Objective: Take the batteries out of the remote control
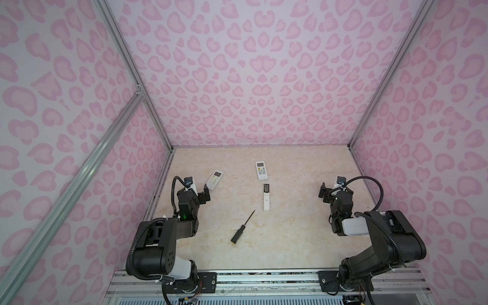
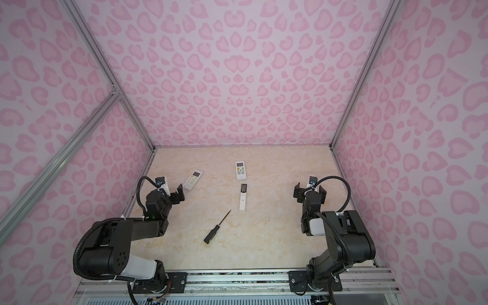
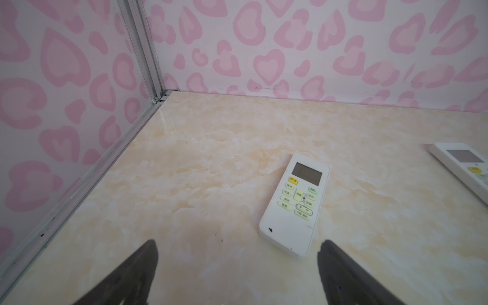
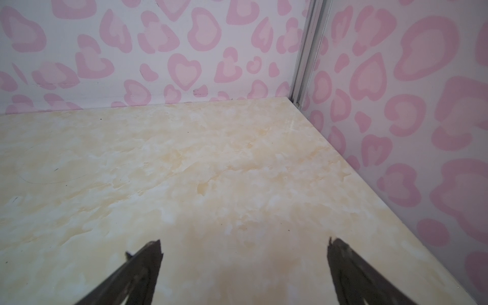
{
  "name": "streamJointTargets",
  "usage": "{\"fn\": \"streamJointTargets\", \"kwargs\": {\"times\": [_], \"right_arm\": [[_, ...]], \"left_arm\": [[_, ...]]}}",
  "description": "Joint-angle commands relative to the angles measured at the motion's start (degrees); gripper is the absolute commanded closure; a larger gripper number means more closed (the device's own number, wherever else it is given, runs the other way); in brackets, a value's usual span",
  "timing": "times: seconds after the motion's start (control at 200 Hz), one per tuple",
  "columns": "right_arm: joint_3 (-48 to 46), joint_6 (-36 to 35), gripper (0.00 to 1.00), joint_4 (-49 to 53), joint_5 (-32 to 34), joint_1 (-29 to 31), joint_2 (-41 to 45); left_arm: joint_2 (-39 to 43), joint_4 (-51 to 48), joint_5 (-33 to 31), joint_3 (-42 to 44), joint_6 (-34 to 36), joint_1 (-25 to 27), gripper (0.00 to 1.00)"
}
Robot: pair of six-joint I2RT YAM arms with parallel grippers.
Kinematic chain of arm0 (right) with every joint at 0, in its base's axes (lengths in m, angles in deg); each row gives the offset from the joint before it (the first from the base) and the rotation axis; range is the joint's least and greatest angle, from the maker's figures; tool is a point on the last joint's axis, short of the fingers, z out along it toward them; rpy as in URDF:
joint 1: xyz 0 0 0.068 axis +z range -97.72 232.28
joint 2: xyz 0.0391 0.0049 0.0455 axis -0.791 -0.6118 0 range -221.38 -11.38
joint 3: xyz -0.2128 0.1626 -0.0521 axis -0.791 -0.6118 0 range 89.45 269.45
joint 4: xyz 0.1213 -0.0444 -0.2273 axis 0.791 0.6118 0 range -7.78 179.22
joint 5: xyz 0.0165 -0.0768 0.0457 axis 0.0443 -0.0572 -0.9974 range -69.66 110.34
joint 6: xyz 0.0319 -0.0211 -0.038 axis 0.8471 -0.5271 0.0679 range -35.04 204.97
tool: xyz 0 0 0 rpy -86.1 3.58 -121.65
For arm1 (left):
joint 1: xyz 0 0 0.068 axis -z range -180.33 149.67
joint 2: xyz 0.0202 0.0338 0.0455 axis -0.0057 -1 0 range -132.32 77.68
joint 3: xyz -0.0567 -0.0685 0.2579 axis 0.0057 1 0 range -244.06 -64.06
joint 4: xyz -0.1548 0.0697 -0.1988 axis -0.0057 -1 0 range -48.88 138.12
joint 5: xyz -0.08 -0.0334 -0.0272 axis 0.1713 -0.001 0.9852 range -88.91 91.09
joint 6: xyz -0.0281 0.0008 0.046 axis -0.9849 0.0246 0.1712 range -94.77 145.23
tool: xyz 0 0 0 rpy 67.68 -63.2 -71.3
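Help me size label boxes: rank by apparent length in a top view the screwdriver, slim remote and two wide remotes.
1. screwdriver
2. slim remote
3. angled wide remote and back wide remote: look alike, back one farther, so unranked.

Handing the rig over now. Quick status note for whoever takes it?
Left tool: open, empty, just short of the tilted white remote.
Right tool: open, empty, over bare table.
Wide remote at the back, slim remote mid-table, all three face up. Screwdriver nearer the front, untouched.
Done: nothing; no batteries in sight.
Left: flip and open the remotes, pull the batteries.
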Motion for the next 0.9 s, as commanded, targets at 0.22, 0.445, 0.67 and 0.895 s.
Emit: {"fn": "streamJointTargets", "kwargs": {"times": [0.22, 0.445, 0.67, 0.895], "right_arm": [[-0.2, -0.37, 0.02, -0.87, -0.55, 0.03, 0.18], [6.48, -0.63, 0.02, 20.91, -2.22, 0.83, 12.87], [16.33, 5.23, 0.02, 44.2, -3.72, 4.36, 20.77], [24.01, 11.16, 0.06, 62.56, 2.32, 13.87, 16.8]], "left_arm": [[1.33, 1.15, -0.36, -0.12, 0.22, -0.02, 0.03], [14.27, -15.17, -9.82, -3.94, -1.53, 2.71, 0.01], [21.73, -32.56, -10.96, -12.66, -5.15, 9.11, 0.06], [17.31, -46.01, -15.28, -22.04, -10.34, 22.51, 0.12]]}}
